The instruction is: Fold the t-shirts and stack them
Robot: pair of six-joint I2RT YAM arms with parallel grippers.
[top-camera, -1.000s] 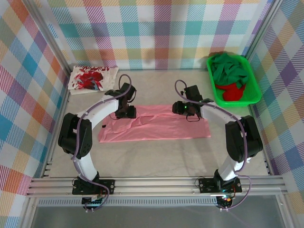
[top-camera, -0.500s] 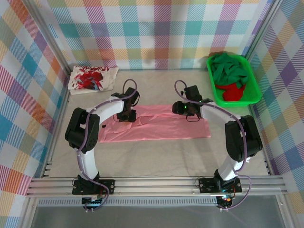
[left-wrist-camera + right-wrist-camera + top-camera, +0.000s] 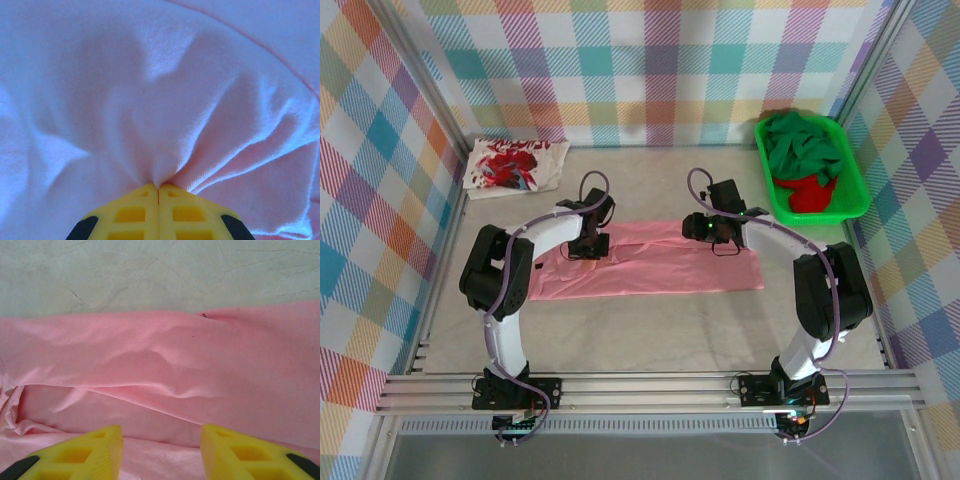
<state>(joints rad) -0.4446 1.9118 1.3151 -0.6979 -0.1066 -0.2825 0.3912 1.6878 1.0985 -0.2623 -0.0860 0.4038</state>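
Pink t-shirt (image 3: 660, 272): spread flat on the worktop (image 3: 650, 330), mid-frame in the top view, long axis running left to right.
My left gripper (image 3: 158, 188): clamped tight on a tuck of the pink cloth, creases fanning away from the tips. In the top view it sits well inside the shirt's upper edge, left of centre.
My right gripper (image 3: 161, 439): part open and holding nothing, over the same upper edge, right of centre. The hem lies just ahead of it.
What the move turns on: the right gripper is at one long edge and the left further in on the cloth, so I judge the fold runs across the short way, toward the frame's bottom. My right side must pinch next.
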